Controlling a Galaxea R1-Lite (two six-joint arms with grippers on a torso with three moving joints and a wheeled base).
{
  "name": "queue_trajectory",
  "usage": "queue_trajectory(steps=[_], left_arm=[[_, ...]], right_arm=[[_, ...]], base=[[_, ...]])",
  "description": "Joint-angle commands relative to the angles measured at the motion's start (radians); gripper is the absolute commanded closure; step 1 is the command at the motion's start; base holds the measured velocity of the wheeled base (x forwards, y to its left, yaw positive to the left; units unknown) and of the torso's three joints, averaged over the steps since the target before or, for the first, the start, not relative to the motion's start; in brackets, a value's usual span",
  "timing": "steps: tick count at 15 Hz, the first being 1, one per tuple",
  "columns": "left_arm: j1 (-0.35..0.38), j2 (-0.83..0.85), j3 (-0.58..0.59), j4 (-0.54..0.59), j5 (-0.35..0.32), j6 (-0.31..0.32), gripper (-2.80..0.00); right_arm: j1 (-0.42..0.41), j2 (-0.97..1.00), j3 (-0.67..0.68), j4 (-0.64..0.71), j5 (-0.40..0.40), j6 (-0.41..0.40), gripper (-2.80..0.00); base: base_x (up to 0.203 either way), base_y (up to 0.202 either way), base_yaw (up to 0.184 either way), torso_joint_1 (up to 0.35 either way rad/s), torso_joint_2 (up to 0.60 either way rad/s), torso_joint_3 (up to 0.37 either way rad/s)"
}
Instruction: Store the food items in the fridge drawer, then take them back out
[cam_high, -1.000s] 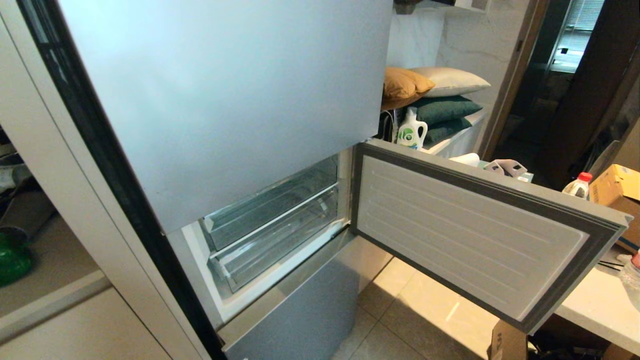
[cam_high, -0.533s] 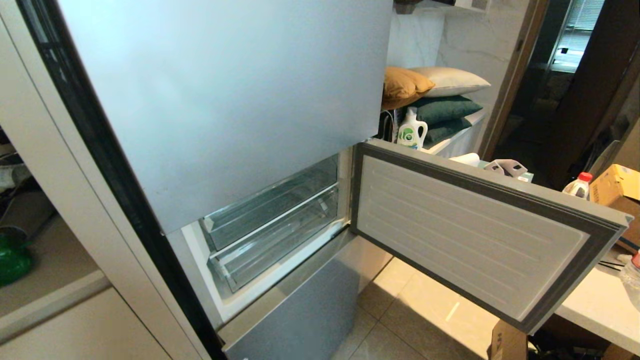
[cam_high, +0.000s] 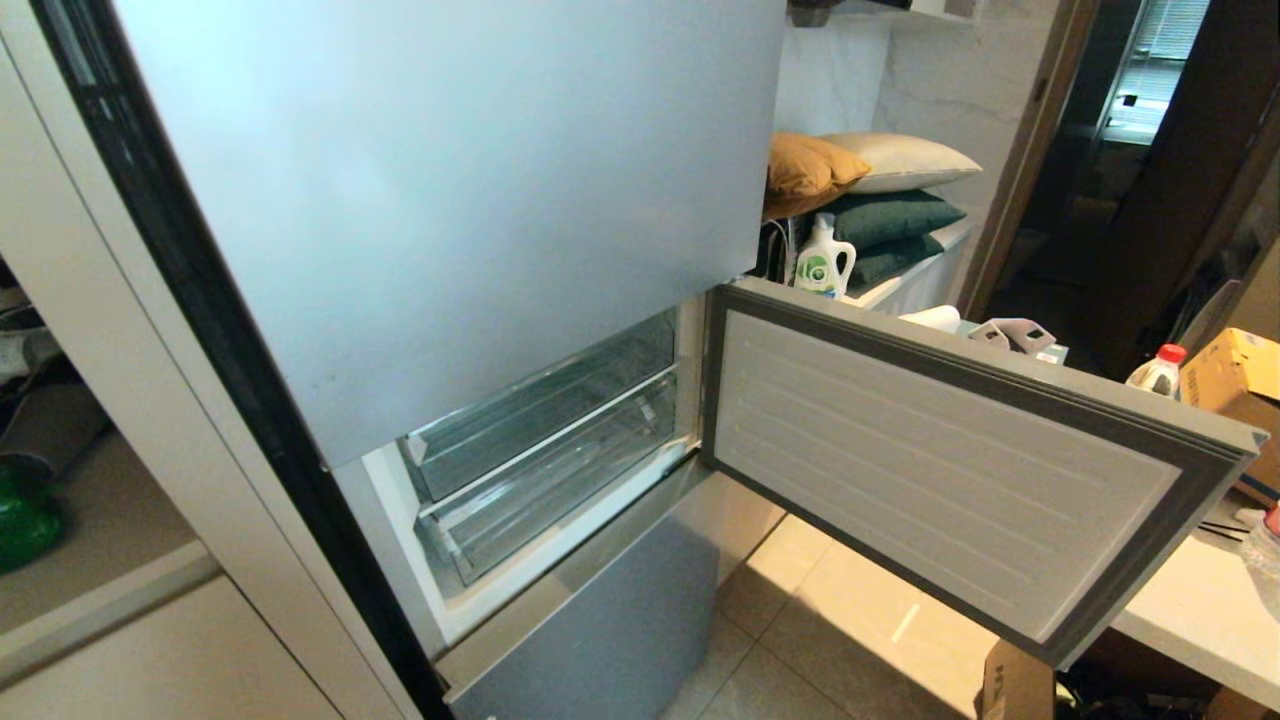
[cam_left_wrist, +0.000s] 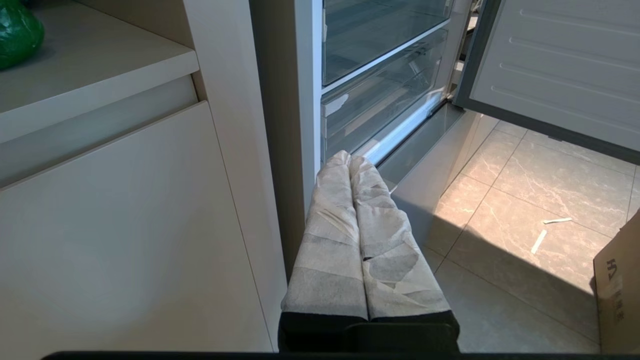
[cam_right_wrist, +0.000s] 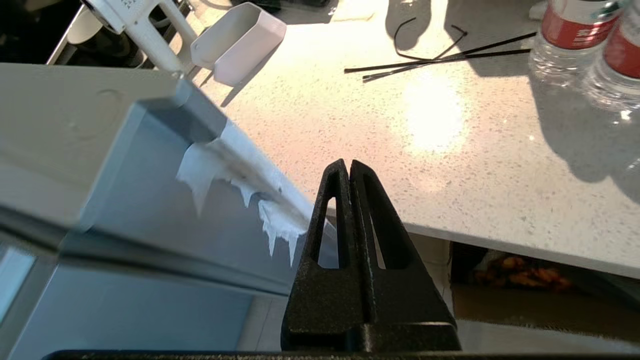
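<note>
Right tool (cam_right_wrist: 349, 170), fingers pressed together and empty, is seen beside the taped edge of the open fridge door (cam_high: 950, 470). Head view unchanged. Pepper (cam_left_wrist: 17, 30) is noted on the shelf, unstored. Left tool (cam_left_wrist: 350, 160) is closed, empty, parked.

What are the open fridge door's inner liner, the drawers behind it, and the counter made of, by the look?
Inner door liner: matte white moulded plastic, judging by the pressed ribs, with a grey, probably rubber, seal around it. Drawers: clear glossy plastic, see-through with reflections. Counter: pale speckled stone or composite, polished enough to show glare.
</note>
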Motion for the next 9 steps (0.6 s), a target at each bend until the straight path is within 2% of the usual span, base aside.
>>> queue_trajectory(steps=[1, 9], left_arm=[[0.000, 0.000, 0.011, 0.000, 0.000, 0.000, 0.00], [0.000, 0.000, 0.011, 0.000, 0.000, 0.000, 0.00]], right_arm=[[0.000, 0.042, -0.023, -0.005, 0.028, -0.001, 0.00], [-0.035, 0.101, -0.099, -0.005, 0.191, 0.005, 0.00]], base=[[0.000, 0.000, 0.000, 0.000, 0.00, 0.000], [0.000, 0.000, 0.000, 0.000, 0.00, 0.000]])
